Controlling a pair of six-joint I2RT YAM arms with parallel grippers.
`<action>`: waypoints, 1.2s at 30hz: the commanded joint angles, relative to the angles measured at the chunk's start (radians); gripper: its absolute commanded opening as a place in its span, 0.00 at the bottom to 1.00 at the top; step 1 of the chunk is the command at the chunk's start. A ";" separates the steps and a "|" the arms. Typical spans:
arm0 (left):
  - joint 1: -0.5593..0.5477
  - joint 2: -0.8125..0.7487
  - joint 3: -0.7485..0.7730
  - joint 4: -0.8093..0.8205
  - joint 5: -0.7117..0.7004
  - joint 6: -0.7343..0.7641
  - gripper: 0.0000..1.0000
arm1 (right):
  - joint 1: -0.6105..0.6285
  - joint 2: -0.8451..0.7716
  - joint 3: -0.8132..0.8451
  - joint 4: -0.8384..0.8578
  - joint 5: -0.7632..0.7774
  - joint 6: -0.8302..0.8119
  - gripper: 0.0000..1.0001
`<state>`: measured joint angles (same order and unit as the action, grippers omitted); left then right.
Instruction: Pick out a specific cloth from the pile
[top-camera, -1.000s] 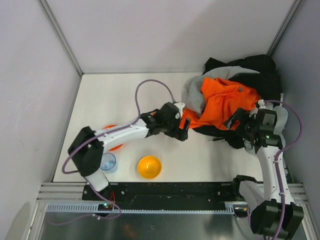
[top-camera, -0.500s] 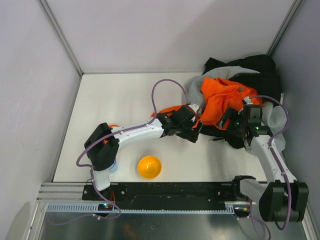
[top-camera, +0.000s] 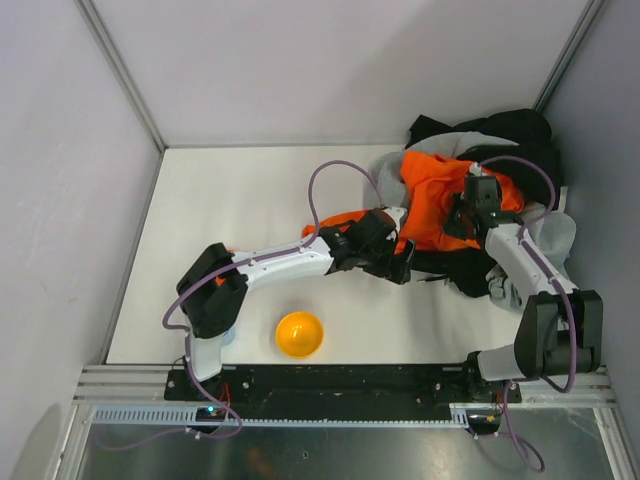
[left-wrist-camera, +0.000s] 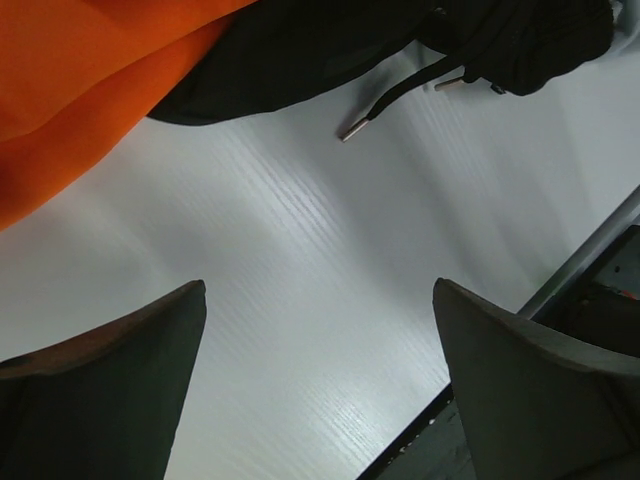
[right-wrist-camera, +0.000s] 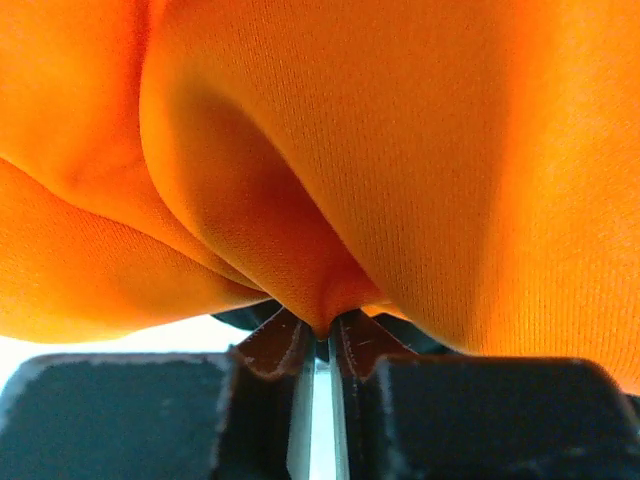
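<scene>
Right gripper (right-wrist-camera: 322, 335) has come down on the pile (top-camera: 425, 185), clamping the orange garment (right-wrist-camera: 400, 150).
Left gripper (left-wrist-camera: 320, 300) gapes; we judge the cloth (top-camera: 442, 264) limp: pinch an edge.

Your pile (top-camera: 515, 135) sits at two o'clock, left gripper (top-camera: 401, 268) at its seven, right gripper (top-camera: 458, 220) on its orange garment (top-camera: 428, 200).

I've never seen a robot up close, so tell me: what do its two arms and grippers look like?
The left arm and right arm are white tubes joined by chunky black joints, each trailing a looping purple cable. The left gripper and right gripper each have two dark, wedge-shaped fingers.
</scene>
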<state>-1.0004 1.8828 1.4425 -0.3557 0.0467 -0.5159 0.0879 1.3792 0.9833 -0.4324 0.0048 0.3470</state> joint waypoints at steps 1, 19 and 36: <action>0.000 0.019 0.019 0.087 0.053 -0.038 1.00 | -0.017 0.047 0.181 0.025 0.026 -0.034 0.06; 0.000 0.175 0.155 0.160 0.148 -0.026 1.00 | -0.253 0.362 0.402 -0.082 -0.230 0.025 0.00; -0.017 0.377 0.349 0.159 0.263 -0.063 0.98 | -0.319 0.389 0.291 -0.036 -0.363 0.012 0.05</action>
<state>-1.0084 2.2204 1.7245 -0.2180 0.2626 -0.5449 -0.2314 1.7912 1.3067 -0.4648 -0.3836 0.3649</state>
